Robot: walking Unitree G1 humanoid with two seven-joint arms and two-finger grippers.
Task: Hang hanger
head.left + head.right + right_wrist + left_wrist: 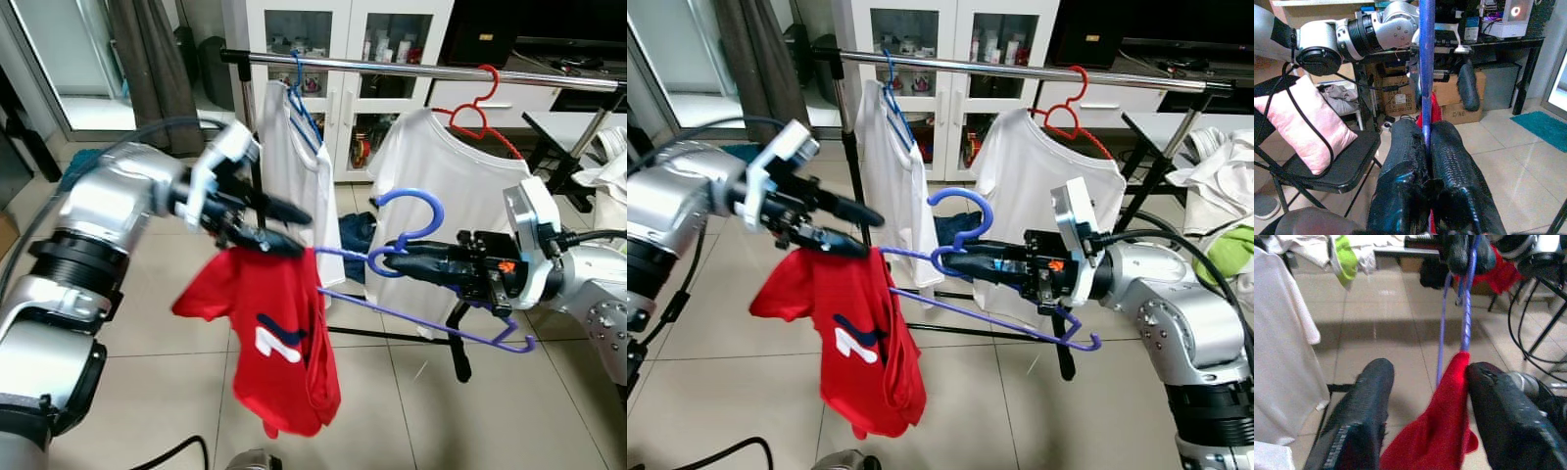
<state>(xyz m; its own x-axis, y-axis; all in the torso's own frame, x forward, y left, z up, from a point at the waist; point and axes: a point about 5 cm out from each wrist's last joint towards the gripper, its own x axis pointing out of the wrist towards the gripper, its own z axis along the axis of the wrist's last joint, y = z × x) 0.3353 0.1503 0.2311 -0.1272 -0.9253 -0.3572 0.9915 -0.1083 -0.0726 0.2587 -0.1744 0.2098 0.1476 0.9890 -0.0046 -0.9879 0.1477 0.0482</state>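
Right now your purple plastic hanger [416,284] sits in mid-air in front of the silver clothes rail [421,69], its neck clamped between the closed fingers of your right gripper [384,259]. Your left gripper [294,230] has its fingers apart around the red T-shirt [269,352] draped on the hanger's far end. Behind, two white shirts [441,186] hang from the rail on a blue hanger [302,98] and a red hanger [480,113], above the tiled floor [167,323].

Both arms are raised forward. The right gripper [384,257] is clamped tight. The left gripper's [294,230] fingers are held apart.
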